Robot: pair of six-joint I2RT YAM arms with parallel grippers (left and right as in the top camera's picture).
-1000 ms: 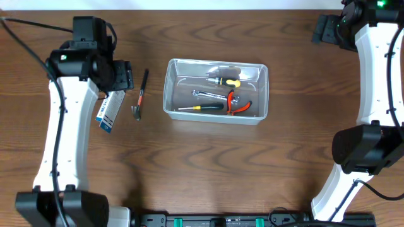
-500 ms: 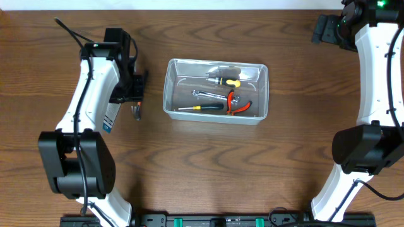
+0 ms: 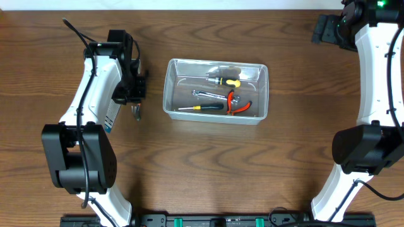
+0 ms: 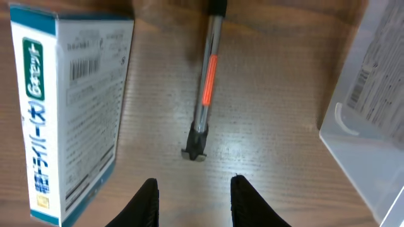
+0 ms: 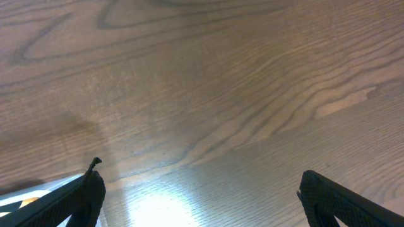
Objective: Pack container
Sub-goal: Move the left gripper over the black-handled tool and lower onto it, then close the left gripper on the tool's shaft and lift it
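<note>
Writing first: the blue-and-white box (image 4: 69,107) carries blue Japanese lettering along its length, a green oval logo and a barcode, with small print too fine to read. The clear container (image 3: 168,88) sits mid-worktop (image 3: 252,170), open side up, its long axis running 9 to 3 o'clock, with screwdrivers and red-handled pliers (image 3: 237,104) inside. At its 9 o'clock lies a slim tool (image 4: 205,88) with an orange band, shaft pointing 12 to 6. The left gripper (image 4: 192,195) hovers over that tool's head, fingers apart. The right gripper (image 5: 199,195) hangs at 2 o'clock over bare wood, fingers spread wide
</note>
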